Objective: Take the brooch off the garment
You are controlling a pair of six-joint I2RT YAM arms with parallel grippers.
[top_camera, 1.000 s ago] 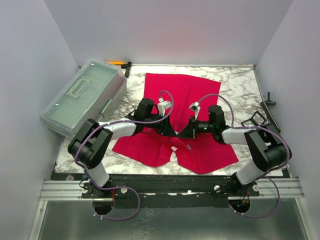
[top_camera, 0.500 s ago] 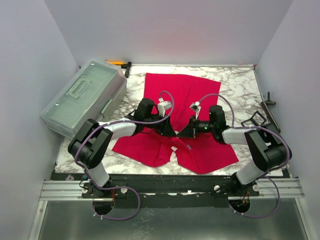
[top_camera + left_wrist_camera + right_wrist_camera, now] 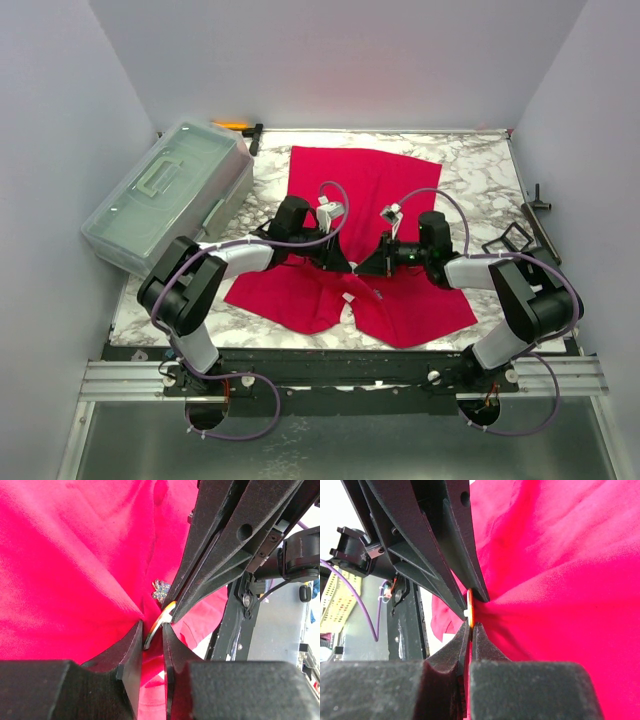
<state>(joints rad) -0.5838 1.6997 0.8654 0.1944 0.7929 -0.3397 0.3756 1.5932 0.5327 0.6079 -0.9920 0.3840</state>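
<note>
Left gripper (image 3: 152, 627): my jaws almost together, pinching a fold of the bright red cloth T-shirt (image 3: 65, 565).
Glittery silver flower brooch (image 3: 161, 590): pinned on that fold, just beyond.
Right gripper (image 3: 471, 626): clamped on a thin orange-edged piece (image 3: 470, 605), the brooch's back, I judge.
Risk: a skewed pull tears cloth, or the piece slips free.

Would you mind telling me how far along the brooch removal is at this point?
Done: the left claw and right claw are at the brooch on the red garment. In hand: both pinch its gold edge from opposite sides. Left: pulling it free; its sparkly flower sits on the cloth, apparently attached.
</note>
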